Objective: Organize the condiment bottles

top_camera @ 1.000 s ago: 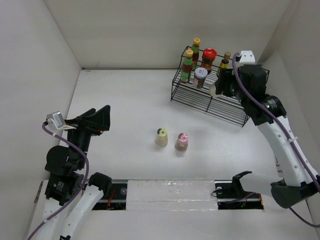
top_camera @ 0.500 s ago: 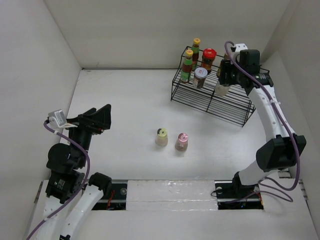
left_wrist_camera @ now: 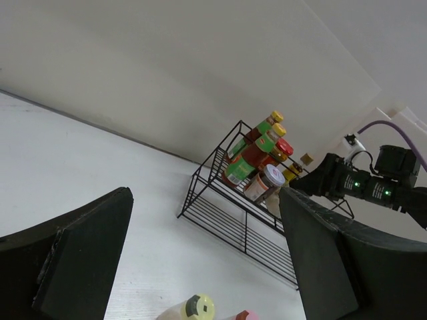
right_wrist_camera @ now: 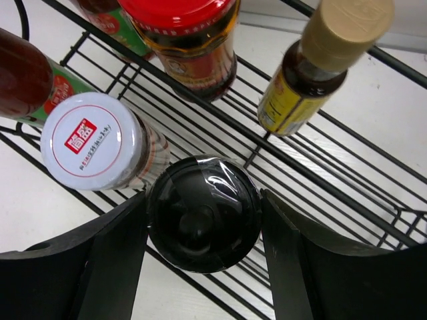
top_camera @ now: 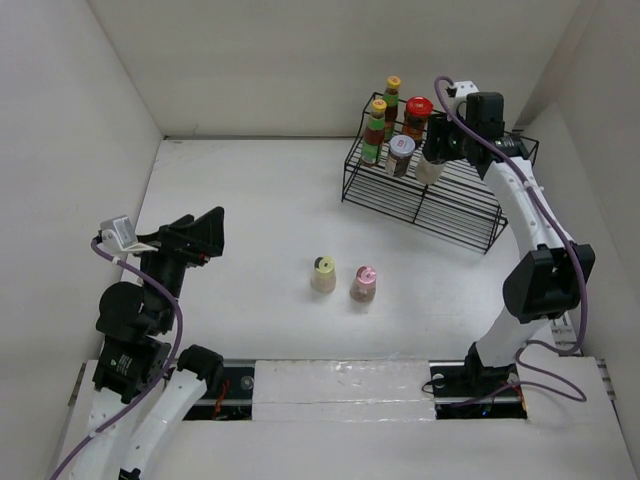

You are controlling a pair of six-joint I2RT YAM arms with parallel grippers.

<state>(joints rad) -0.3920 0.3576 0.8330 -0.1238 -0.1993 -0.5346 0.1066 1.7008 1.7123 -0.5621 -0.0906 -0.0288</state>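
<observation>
My right pincer [top_camera: 440,140] is clamped on the dark-topped shaker [right_wrist_camera: 203,213]. Its round black cap sits squarely between my two fingers [right_wrist_camera: 100,267], which press it from either side. The shaker's pale body hangs below my grip over the black wire rack [top_camera: 440,205]. It is just beside the white-lidded jar [right_wrist_camera: 90,140], on the front side of the row. I cannot tell whether its base rests on the wires.

The rack holds the white-lidded jar, a red-lidded dark jar [right_wrist_camera: 183,33] behind it, and a small tan-capped bottle [right_wrist_camera: 313,67] with a yellow label to the right. Two yellow-capped sauce bottles [top_camera: 380,120] stand at the left end.

Two more stand upright on the table [top_camera: 250,200], well apart from the rack and close together: a cream shaker [top_camera: 323,275] and a pink-capped shaker [top_camera: 364,284].

My left pincer [top_camera: 195,235] is raised near the left side, its fingers spread apart with nothing between them.
</observation>
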